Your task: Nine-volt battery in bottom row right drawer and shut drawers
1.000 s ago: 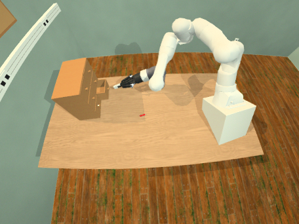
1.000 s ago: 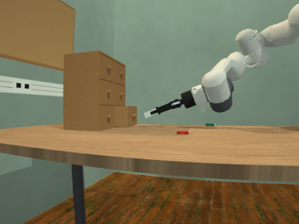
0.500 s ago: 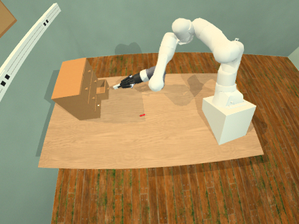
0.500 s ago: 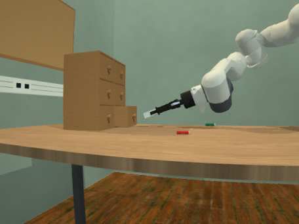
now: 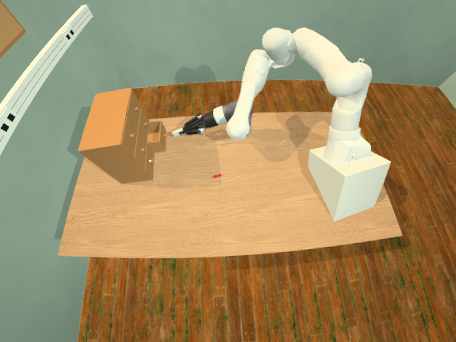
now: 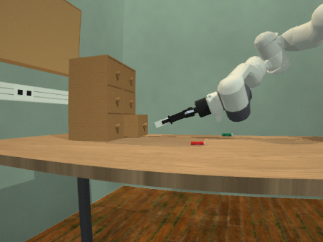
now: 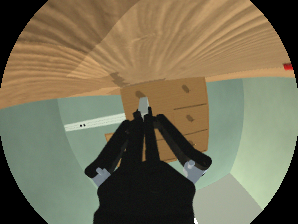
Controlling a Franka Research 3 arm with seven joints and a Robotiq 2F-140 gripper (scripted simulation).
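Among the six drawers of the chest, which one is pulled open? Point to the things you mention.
The right drawer of the bottom row [image 5: 159, 141] [image 6: 136, 126]: it alone sticks out from the front; the other five are shut.

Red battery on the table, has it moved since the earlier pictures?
No, the red battery lies in the same place relative to the chest in both views.
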